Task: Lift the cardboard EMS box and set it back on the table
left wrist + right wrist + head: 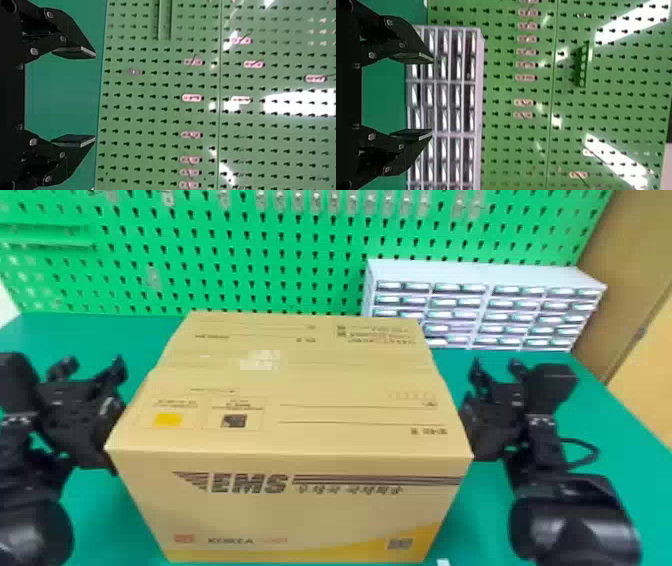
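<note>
Rectangular cardboard box (pixel 320 515); perforated pegboard (pixel 200 285)

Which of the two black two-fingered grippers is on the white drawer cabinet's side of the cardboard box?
The right gripper: it's at the box's right side, with the cabinet beyond its open fingers. The left gripper is at the opposite side.

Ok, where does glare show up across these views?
Head view: a pale patch, possibly glare, atop the tan cardboard EMS box; left wrist view: a broad white reflection on the green pegboard; right wrist view: slanting white streaks across that pegboard.
</note>
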